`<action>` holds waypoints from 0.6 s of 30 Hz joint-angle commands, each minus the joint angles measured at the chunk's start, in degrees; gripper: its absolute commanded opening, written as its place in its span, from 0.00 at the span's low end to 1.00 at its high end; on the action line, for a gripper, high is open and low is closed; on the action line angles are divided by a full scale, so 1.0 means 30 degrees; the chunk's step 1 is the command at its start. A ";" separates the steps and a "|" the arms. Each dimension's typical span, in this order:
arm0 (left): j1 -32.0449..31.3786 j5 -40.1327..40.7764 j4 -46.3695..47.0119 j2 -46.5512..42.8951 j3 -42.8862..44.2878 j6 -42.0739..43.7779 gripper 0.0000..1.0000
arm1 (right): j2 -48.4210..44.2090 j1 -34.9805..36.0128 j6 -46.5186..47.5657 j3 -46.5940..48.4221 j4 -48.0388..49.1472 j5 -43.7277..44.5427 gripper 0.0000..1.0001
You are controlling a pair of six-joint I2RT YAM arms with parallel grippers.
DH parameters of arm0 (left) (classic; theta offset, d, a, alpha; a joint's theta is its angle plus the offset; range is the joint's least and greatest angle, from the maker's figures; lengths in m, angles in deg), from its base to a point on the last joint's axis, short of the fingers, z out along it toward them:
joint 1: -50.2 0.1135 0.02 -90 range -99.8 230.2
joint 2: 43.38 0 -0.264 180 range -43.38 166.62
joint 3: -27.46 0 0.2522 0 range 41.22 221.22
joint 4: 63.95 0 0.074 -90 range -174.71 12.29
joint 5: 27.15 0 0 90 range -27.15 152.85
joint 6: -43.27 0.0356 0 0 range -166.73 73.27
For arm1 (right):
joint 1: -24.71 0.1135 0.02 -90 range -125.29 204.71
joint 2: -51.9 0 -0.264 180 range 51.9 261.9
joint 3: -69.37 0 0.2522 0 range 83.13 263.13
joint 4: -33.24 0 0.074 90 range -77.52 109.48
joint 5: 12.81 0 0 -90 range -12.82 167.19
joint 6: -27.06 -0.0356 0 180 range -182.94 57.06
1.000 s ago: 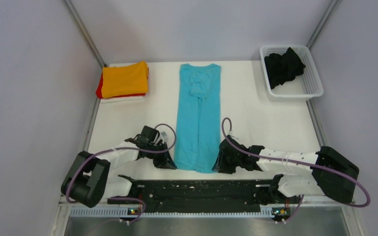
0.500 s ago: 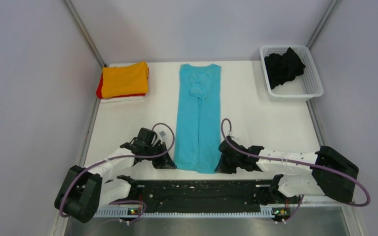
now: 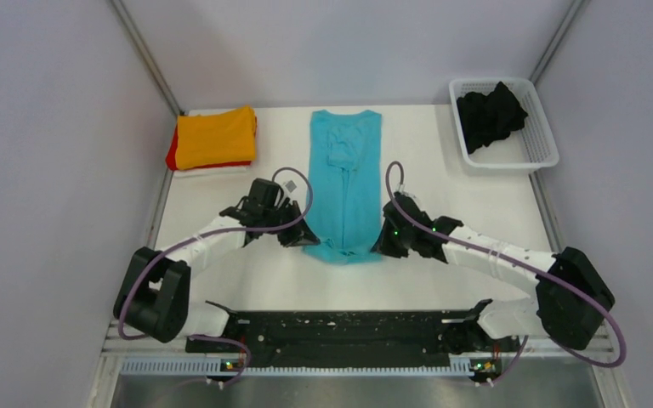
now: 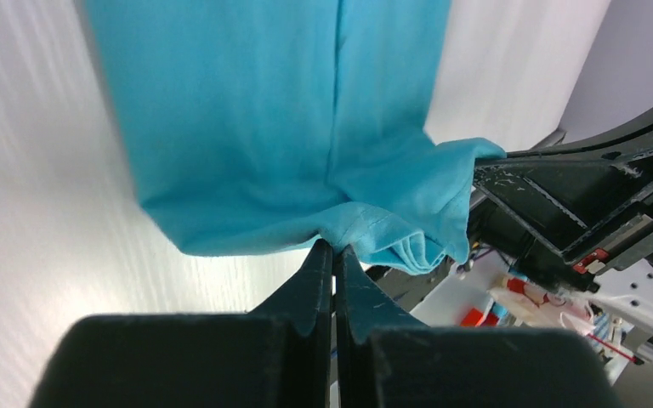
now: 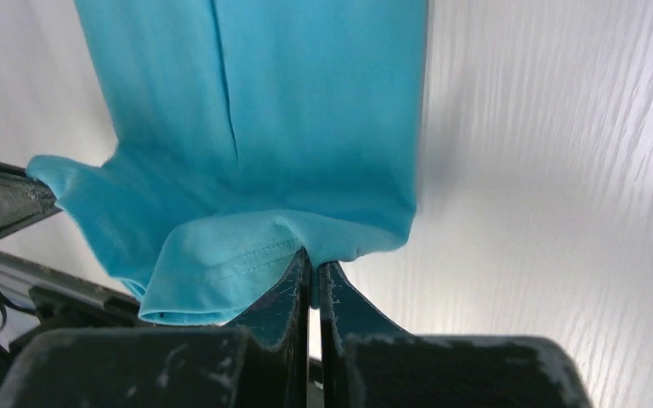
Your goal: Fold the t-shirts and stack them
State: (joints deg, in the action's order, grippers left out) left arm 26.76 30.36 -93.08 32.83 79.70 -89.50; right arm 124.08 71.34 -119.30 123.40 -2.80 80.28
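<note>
The turquoise t-shirt (image 3: 344,183) lies folded into a long strip down the middle of the table, collar at the far end. Its near hem is lifted off the table. My left gripper (image 3: 307,240) is shut on the hem's left corner; the cloth (image 4: 264,127) hangs from the closed tips (image 4: 333,248). My right gripper (image 3: 380,245) is shut on the right corner, with cloth (image 5: 289,110) pinched at its tips (image 5: 313,257). An orange shirt (image 3: 216,136) lies folded on a red one (image 3: 171,156) at the far left. The black shirt (image 3: 491,114) sits crumpled in the basket.
A white mesh basket (image 3: 544,153) stands at the far right corner. A white folded cloth (image 3: 212,172) lies under the orange and red stack. Grey walls enclose the table on the left, right and back. The black base rail (image 3: 340,327) runs along the near edge.
Both grippers have risen and moved away from the near edge, carrying the turquoise shirt's near hem toward the collar. The strip on the table is shorter now.
</note>
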 commanded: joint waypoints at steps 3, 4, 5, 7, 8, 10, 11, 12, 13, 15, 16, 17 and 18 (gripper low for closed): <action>0.0539 0.1782 0.1609 0.2154 0.3560 -0.0045 0.00 | 0.2386 -0.3069 0.4851 0.3365 0.1177 -0.0910 0.00; 0.0635 0.2140 0.1683 0.2561 0.4068 0.0038 0.00 | 0.2825 -0.3559 0.5322 0.3898 0.1388 -0.0932 0.00; 0.0684 0.2493 0.1736 0.3000 0.4597 0.0129 0.00 | 0.3254 -0.4001 0.5714 0.4382 0.1560 -0.0927 0.00; 0.0912 0.2780 0.1853 0.4066 0.5777 0.0252 0.00 | 0.4182 -0.4922 0.6361 0.5461 0.1730 -0.1404 0.00; 0.1000 0.2785 0.1929 0.4708 0.6330 0.0309 0.00 | 0.4588 -0.5169 0.6598 0.5922 0.1779 -0.1616 0.00; 0.1218 0.2719 0.1895 0.5845 0.7616 0.0430 0.00 | 0.5379 -0.5769 0.6980 0.6663 0.2045 -0.2024 0.00; 0.1335 0.2715 0.1686 0.6373 0.8241 0.0489 0.00 | 0.5741 -0.6093 0.7009 0.7061 0.2089 -0.2279 0.00; 0.1441 0.2777 0.1407 0.6860 0.8905 0.0566 0.00 | 0.6112 -0.6540 0.7023 0.7484 0.2106 -0.2553 0.00; 0.1520 0.2880 0.1127 0.7306 0.9468 0.0722 0.00 | 0.6477 -0.6809 0.7087 0.7863 0.2130 -0.2847 0.00; 0.1684 0.3102 0.0650 0.7922 1.0549 0.1120 0.00 | 0.7234 -0.7152 0.7369 0.8654 0.2173 -0.3088 0.00; 0.1829 0.3177 0.0516 0.8329 1.0962 0.1308 0.00 | 0.7745 -0.7233 0.7519 0.9060 0.2179 -0.3068 0.00; 0.1983 0.3238 0.0363 0.8621 1.1387 0.1543 0.00 | 0.8102 -0.7327 0.7560 0.9462 0.2205 -0.3043 0.00; 0.2148 0.3220 0.0081 0.8925 1.1814 0.1694 0.00 | 0.8454 -0.7401 0.7572 0.9886 0.2212 -0.3070 0.00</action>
State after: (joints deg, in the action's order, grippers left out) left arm 31.68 38.71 -91.33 57.37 109.36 -87.68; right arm 145.74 50.32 -99.30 147.12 1.64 72.85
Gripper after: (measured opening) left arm 0.014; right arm 0.015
